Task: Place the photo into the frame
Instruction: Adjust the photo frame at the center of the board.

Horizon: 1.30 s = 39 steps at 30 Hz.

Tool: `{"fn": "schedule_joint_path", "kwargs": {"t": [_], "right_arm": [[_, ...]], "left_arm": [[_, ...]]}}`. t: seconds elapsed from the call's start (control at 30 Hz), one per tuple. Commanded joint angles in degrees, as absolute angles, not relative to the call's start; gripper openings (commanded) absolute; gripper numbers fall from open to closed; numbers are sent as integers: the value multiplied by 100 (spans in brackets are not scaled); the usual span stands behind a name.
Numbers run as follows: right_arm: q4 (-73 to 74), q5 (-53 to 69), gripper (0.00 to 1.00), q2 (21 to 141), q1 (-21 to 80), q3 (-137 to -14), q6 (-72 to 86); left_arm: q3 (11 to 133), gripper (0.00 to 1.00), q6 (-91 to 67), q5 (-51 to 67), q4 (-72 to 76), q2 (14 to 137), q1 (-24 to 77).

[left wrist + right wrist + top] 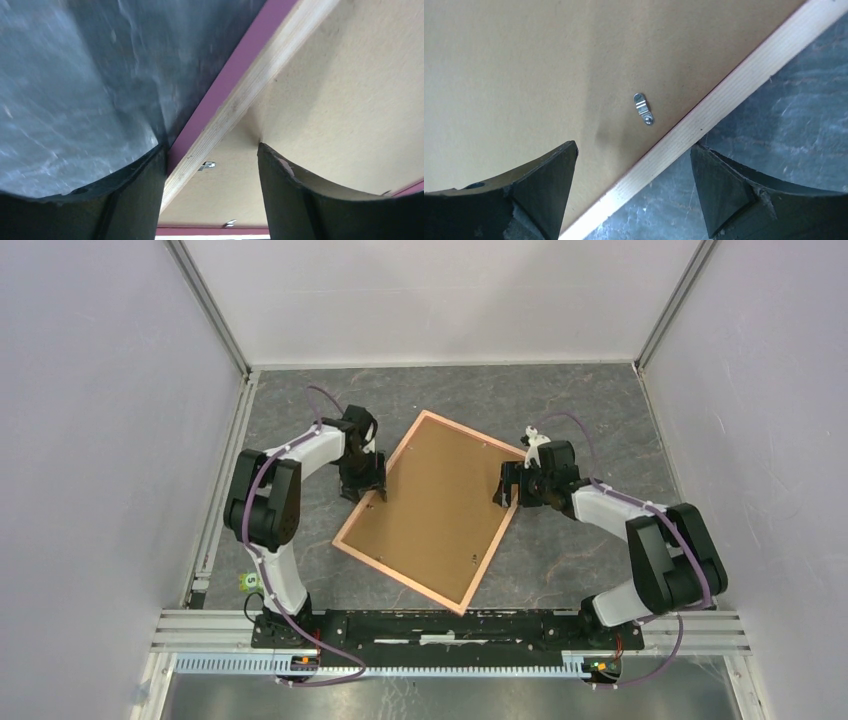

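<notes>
the frame (400,577) is laid back up on the table (560,400), with a board (430,510) set in it. its left rail is straddled by the left claw (365,485), fingers apart. its right rail is straddled by the right claw (508,488), also apart, with a clip (644,109) just ahead of it.

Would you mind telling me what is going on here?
The frame lies face down on the table, brown backing board showing. The left arm and right arm each have open jaws astride one of its long edges, opposite each other. The photo is not in sight.
</notes>
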<state>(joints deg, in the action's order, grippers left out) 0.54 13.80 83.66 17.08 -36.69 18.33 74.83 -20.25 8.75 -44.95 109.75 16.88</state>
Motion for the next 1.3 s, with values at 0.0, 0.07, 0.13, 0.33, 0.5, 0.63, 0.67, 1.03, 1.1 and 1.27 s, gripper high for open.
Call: {"fn": "schedule_joint_path", "kwargs": {"t": [0.0, 0.07, 0.13, 0.33, 0.5, 0.63, 0.67, 1.03, 1.1, 1.27], "right_arm": [[161, 1620, 89, 8742, 1773, -4407, 1616], [268, 1592, 89, 8869, 1772, -4570, 1554], [362, 1460, 89, 8934, 1767, -4684, 1502], [685, 810, 89, 8903, 1768, -4949, 1426], [873, 552, 84, 9026, 1767, -5177, 1303], [1025, 256, 83, 9217, 1768, -5379, 1187], [1072, 178, 83, 9264, 1775, -5438, 1158], [1134, 43, 83, 9421, 1769, -5467, 1047], [1126, 44, 83, 9425, 1774, -5450, 1036], [1126, 35, 80, 9439, 1769, -5497, 979]], "left_arm": [[6839, 66, -2159, 1254, -4509, 10229, 2072], [6702, 62, -2170, 1056, -4499, 10114, 2141], [6649, 59, -2147, 823, -4509, 10084, 2215], [6628, 47, -2017, 696, -4509, 10195, 2285], [6592, 43, -1934, 592, -4504, 10230, 2284], [6613, 47, -1929, 629, -4481, 10239, 2271], [6631, 49, -1940, 683, -4482, 10225, 2270], [7541, 61, -2414, 1018, -4573, 10375, 2218], [7714, 58, -2362, 873, -4645, 10541, 2216], [7682, 51, -2236, 711, -4638, 10809, 2214]]}}
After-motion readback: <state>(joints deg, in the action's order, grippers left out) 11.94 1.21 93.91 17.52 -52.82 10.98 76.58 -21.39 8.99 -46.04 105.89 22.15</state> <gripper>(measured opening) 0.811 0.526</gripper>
